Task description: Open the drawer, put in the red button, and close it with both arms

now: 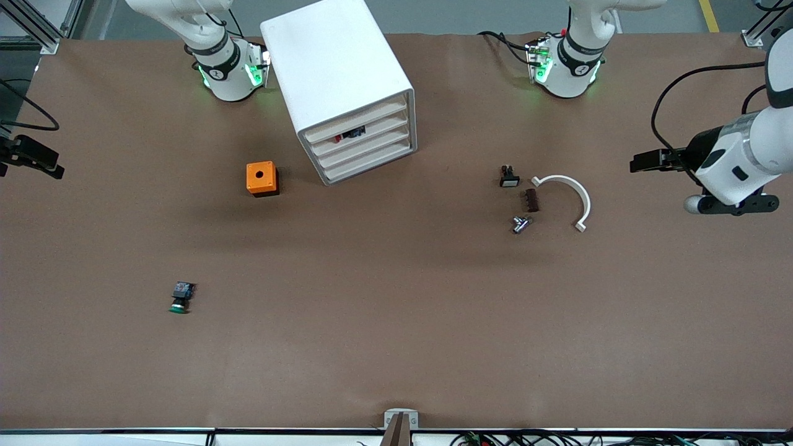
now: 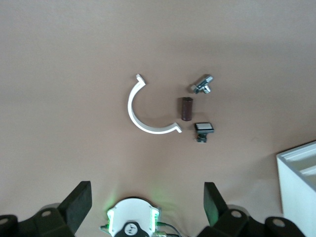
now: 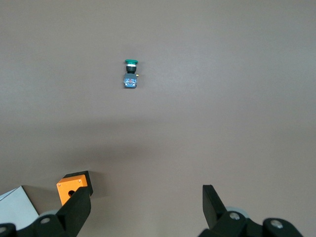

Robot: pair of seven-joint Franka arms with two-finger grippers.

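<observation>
The white cabinet stands near the arms' bases, with all four drawers pushed in. The red button lies inside an upper drawer; its red cap and dark body show through the gap over the drawer's front. My left gripper is open and empty, high over the left arm's end of the table. That arm's hand shows at the edge of the front view. My right gripper is open and empty, high over the right arm's end of the table.
A green-capped button lies nearer the front camera; it also shows in the right wrist view. An orange box with a hole stands beside the cabinet. A white arc, a white-capped switch, a brown cylinder and a metal piece lie toward the left arm's end.
</observation>
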